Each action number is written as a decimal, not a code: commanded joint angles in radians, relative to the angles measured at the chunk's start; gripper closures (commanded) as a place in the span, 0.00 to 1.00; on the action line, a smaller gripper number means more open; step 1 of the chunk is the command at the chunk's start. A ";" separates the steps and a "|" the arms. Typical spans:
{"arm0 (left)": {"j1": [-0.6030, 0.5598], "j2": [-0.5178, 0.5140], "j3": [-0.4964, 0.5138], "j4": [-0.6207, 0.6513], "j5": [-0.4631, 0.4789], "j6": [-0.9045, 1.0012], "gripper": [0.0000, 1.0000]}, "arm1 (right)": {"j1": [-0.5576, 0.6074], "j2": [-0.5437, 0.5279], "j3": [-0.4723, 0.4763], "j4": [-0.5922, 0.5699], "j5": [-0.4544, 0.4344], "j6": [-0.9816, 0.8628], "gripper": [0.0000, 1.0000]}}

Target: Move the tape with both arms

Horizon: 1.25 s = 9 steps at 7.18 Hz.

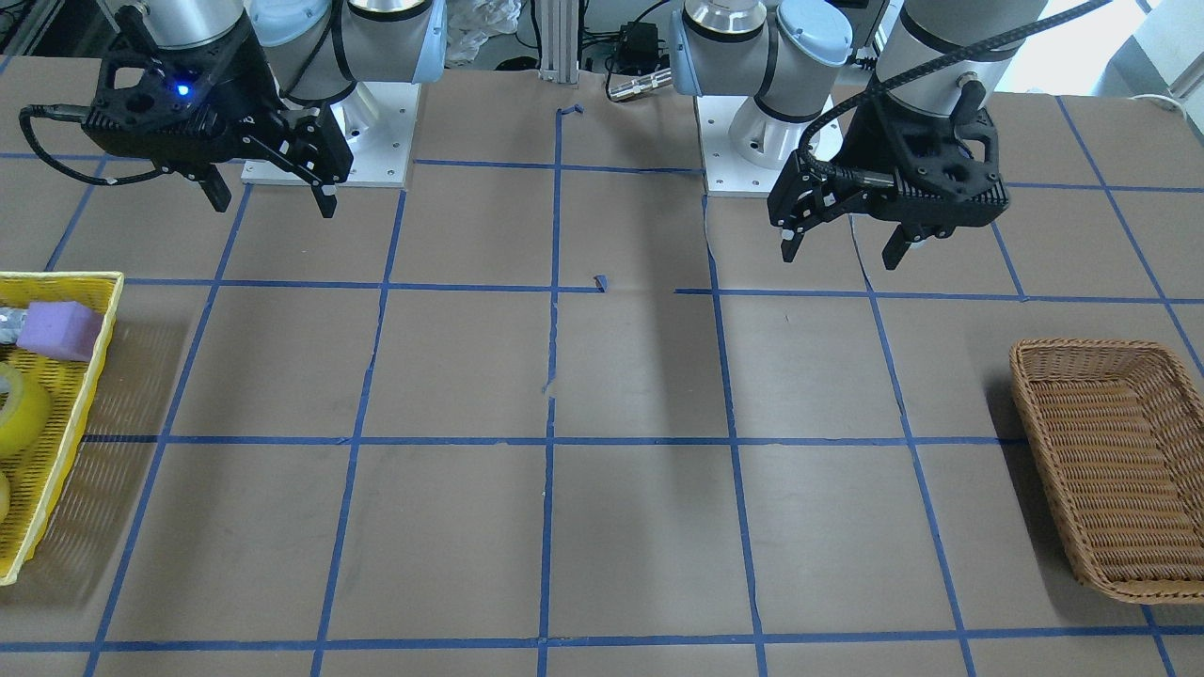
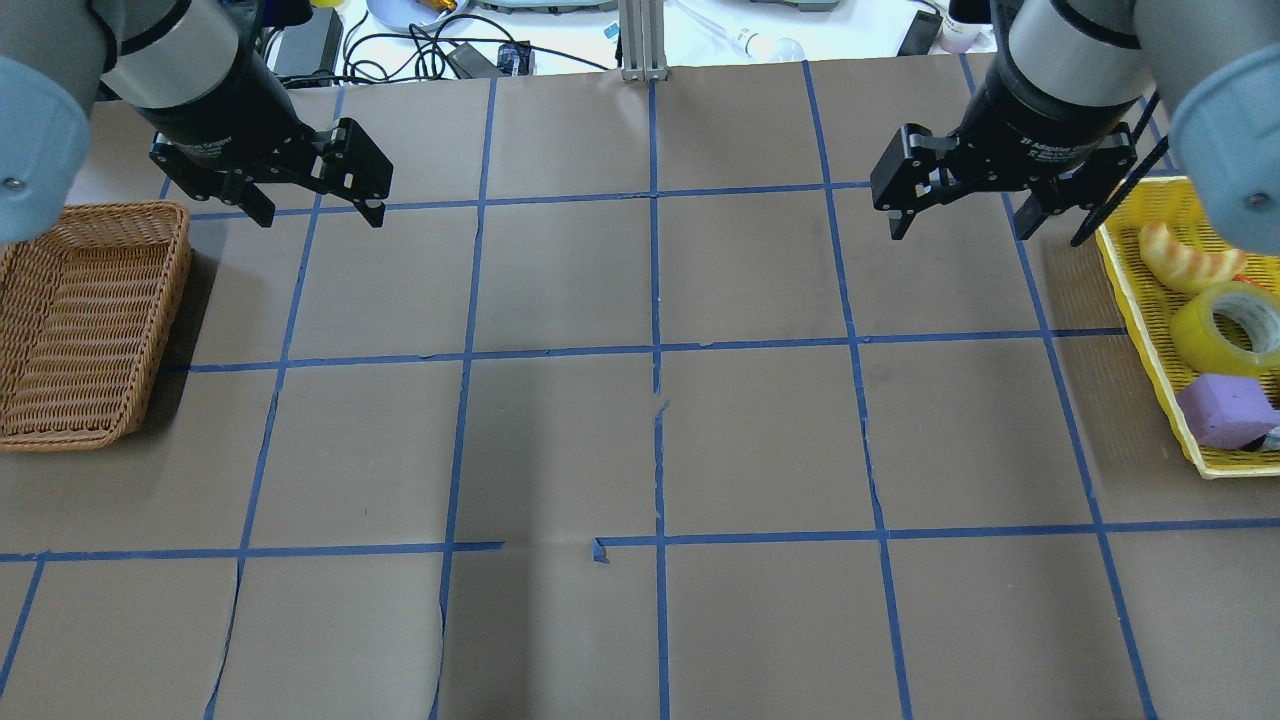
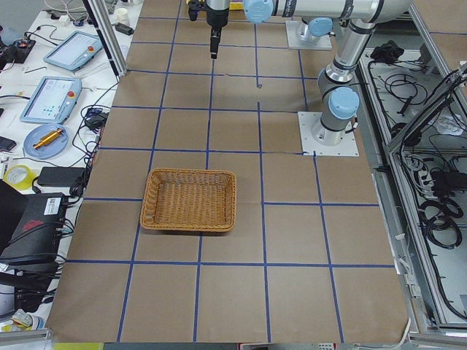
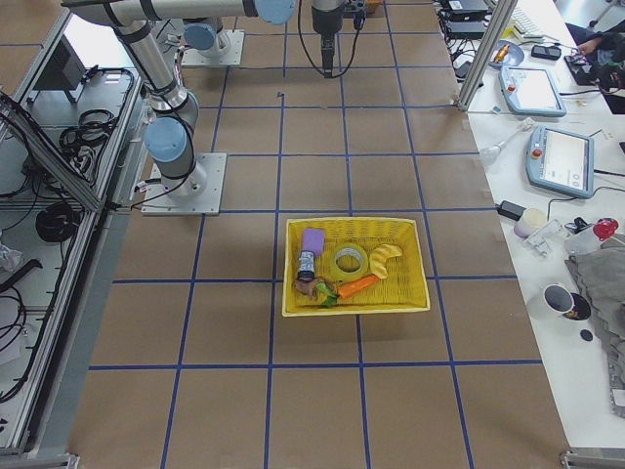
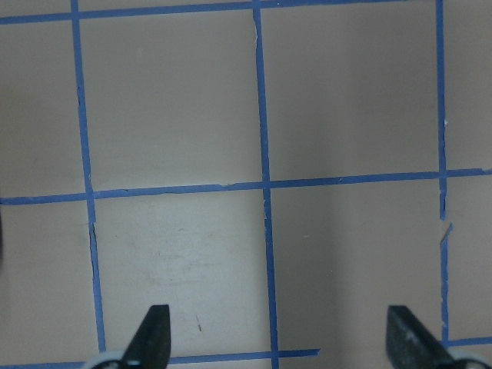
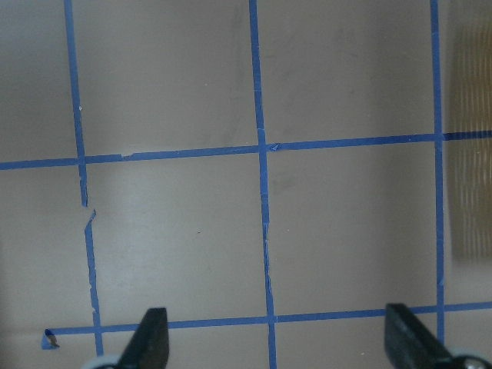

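Note:
The yellow tape roll [image 2: 1225,328] with a white core lies in the yellow basket [image 2: 1140,300] at the table's right end. It also shows at the front view's left edge [image 1: 14,409] and in the right side view [image 4: 349,261]. My right gripper [image 2: 958,228] hangs open and empty above the table, beside the yellow basket and apart from the tape; it also shows in the front view [image 1: 273,205]. My left gripper [image 2: 320,215] hangs open and empty near the wicker basket [image 2: 90,320]; it also shows in the front view [image 1: 839,256]. Both wrist views show only bare table between spread fingertips [image 5: 150,338] [image 6: 150,338].
The yellow basket also holds a purple sponge block [image 2: 1225,410], a bread-like piece [image 2: 1185,258] and an orange carrot [image 4: 356,286]. The wicker basket [image 1: 1110,451] stands empty at the table's left end. Brown paper with blue tape grid lines [image 2: 655,350] covers the table.

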 commanded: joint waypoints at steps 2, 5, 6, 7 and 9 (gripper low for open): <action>-0.001 0.001 -0.001 0.000 0.004 0.000 0.00 | 0.000 0.001 -0.001 0.001 0.002 -0.002 0.00; -0.001 0.001 -0.001 0.002 0.004 0.000 0.00 | 0.000 0.001 -0.002 0.000 0.002 -0.006 0.00; -0.001 0.001 -0.001 0.002 0.006 0.000 0.00 | -0.006 0.012 -0.001 -0.002 -0.013 0.009 0.00; 0.001 0.001 -0.001 0.002 0.004 0.000 0.00 | -0.039 0.027 0.001 -0.019 -0.013 0.014 0.00; 0.001 0.001 -0.001 0.002 0.004 0.000 0.00 | -0.268 0.088 0.002 -0.023 -0.039 0.014 0.00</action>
